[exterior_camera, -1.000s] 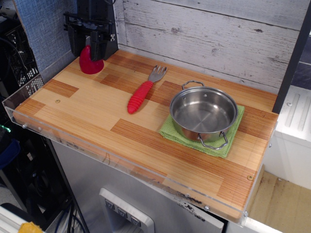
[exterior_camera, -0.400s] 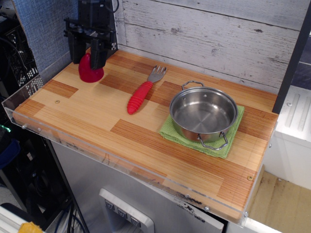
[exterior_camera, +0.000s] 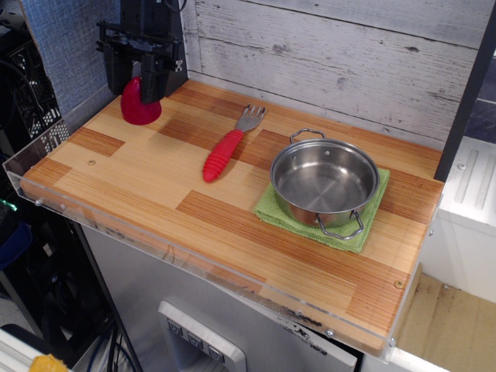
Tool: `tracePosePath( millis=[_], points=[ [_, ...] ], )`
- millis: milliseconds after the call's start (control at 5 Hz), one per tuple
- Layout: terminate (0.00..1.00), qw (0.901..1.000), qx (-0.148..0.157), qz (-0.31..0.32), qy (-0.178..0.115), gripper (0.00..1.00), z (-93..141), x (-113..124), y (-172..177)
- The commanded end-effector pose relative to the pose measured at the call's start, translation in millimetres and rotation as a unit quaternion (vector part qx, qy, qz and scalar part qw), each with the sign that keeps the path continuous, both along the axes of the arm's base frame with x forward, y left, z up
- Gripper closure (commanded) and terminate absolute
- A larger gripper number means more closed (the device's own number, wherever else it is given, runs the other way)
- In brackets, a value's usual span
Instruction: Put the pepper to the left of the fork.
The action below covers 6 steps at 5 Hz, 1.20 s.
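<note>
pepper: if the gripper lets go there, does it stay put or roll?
Probably stays: the pepper sits broad end down on the wooden table. Its glossy, tapering upper part looks slippery, so the gripper may slide upward. Knocked over, the rounded cone would likely roll in an arc.

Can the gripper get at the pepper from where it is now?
Probably yes: the gripper is already right over the pepper, fingers either side of its top, and nothing else stands near. Whether it grips it, I cannot tell.
</note>
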State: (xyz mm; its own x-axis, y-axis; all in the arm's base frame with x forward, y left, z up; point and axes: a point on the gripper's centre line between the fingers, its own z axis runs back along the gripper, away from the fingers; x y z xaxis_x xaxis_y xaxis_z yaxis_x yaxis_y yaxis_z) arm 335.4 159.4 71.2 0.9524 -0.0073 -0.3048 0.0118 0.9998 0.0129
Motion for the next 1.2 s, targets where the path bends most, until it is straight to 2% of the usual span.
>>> tracePosePath(
  millis=[0, 400, 600, 800, 1000],
  points=[
    [0.00, 0.9992, 0.017, 0.023, 0.029, 0.00, 19.4, -7.8, 3.9],
    [0.00, 0.9987, 0.023, 0.015, 0.044, 0.00, 18.9, -6.8, 2.3],
    [0.00, 0.9998, 0.019, -0.001, 0.008, 0.00, 40.3, -11.4, 1.8],
    [0.00, 0.9907, -0.055, 0.034, -0.119, 0.00, 84.5, -20.8, -8.3],
    [0.00, 0.9664, -0.070, 0.048, -0.243, 0.00, 126.7, -26.9, -20.0]
  ],
)
